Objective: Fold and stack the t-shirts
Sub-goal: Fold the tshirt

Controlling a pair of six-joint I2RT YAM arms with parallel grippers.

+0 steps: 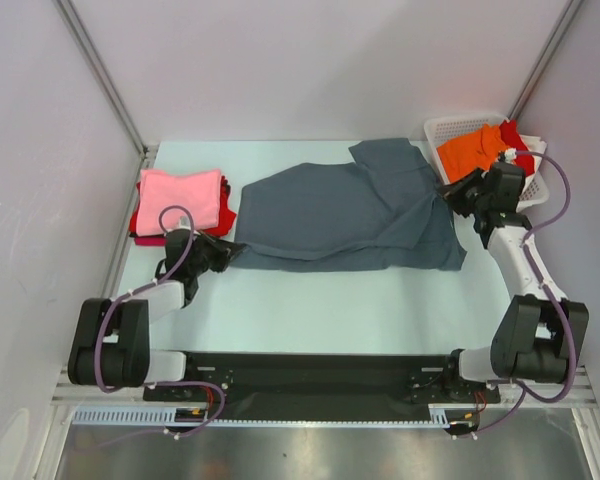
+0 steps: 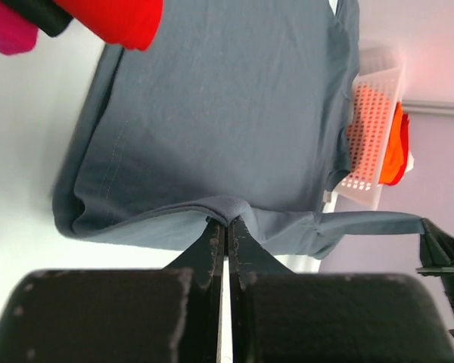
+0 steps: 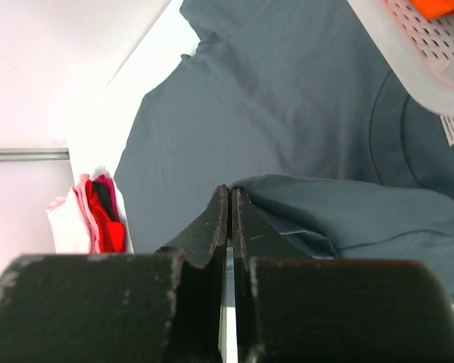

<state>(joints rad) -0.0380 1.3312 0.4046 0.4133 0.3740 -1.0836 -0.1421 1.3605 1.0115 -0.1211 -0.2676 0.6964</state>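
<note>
A slate blue-grey t-shirt [image 1: 350,215] lies spread across the middle of the table, partly folded over itself. My left gripper [image 1: 230,252] is shut on its left edge; the left wrist view shows a ridge of grey cloth [image 2: 227,113] pinched at the tips of that left gripper [image 2: 228,221]. My right gripper [image 1: 450,190] is shut on the shirt's right side, and a strip of cloth stretches to it. The right wrist view has the right gripper [image 3: 231,193] closed, with a fold of the shirt [image 3: 348,212] bunched at its tips. Folded t-shirts [image 1: 180,200] sit stacked at the left, pink on top, red below.
A white lattice basket [image 1: 460,130] stands at the back right corner, holding an orange tee [image 1: 470,148] and a red one. It is close behind the right gripper. Walls close in the table at the left, back and right.
</note>
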